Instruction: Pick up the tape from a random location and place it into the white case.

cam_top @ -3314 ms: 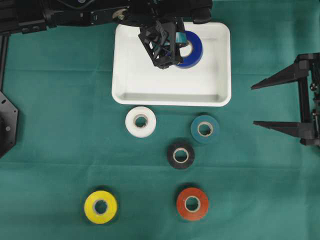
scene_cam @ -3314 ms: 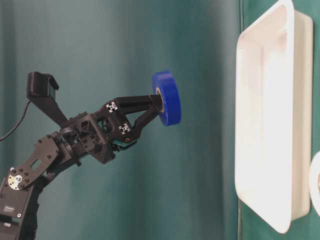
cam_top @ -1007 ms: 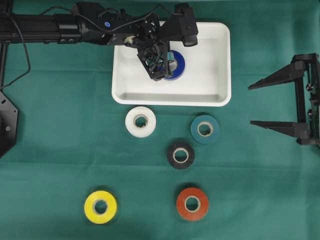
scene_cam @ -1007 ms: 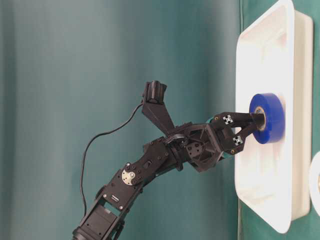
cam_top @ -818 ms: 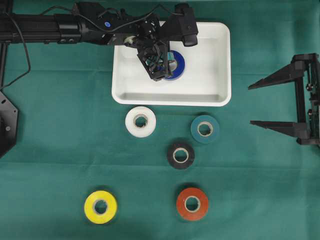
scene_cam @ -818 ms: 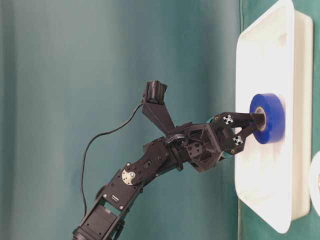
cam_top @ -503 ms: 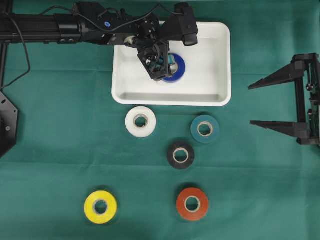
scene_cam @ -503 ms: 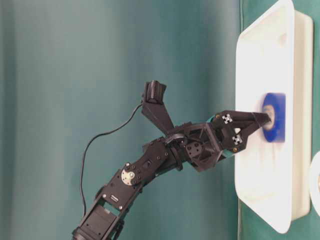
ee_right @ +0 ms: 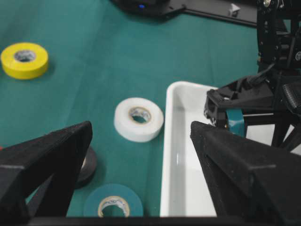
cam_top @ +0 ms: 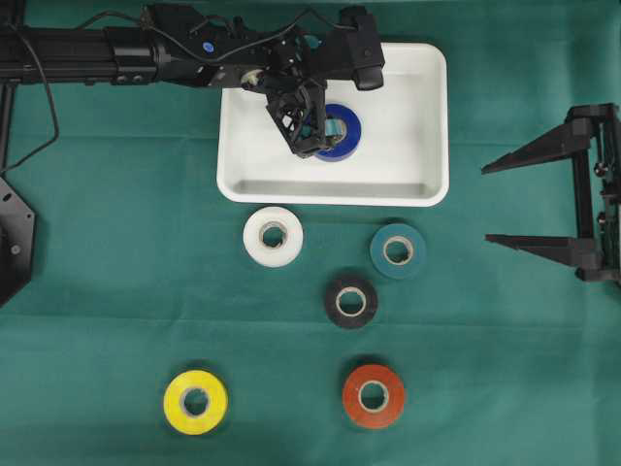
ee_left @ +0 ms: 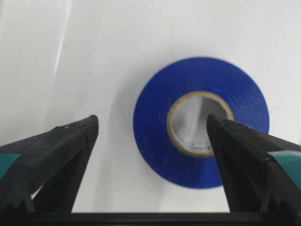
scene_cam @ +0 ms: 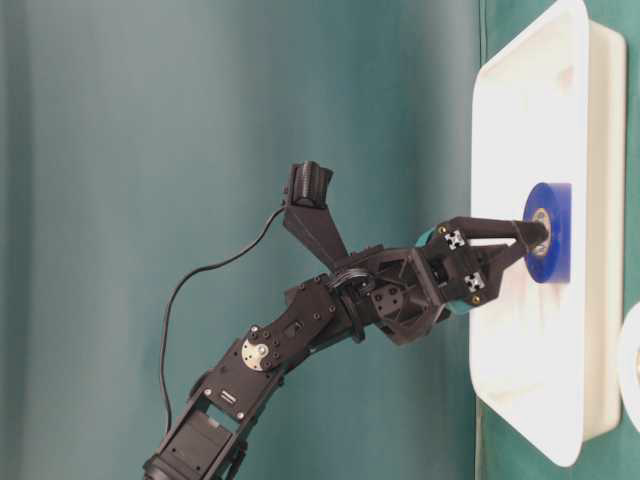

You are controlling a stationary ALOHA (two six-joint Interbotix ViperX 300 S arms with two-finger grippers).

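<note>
Left tool (ee_left: pixel 150 127) hangs over the white case (cam_top: pixel 408 180), its fingers spread apart with the blue tape (cam_top: pixel 342 131) between their tips, one finger (ee_left: pixel 244 155) over the roll's core. Nothing grips the roll; it lies flat on the case floor, hole facing up, in the case's middle. Green cloth (cam_top: pixel 116 291) covers the worktop, and a green curtain (scene_cam: pixel 200 120) hangs behind. White (cam_top: pixel 273 236), teal (cam_top: pixel 398 250), black (cam_top: pixel 350 301), yellow (cam_top: pixel 195 401) and red (cam_top: pixel 374 395) rolls lie flat on the cloth. Right tool (cam_top: pixel 505 204) rests spread wide at the worktop's edge.
</note>
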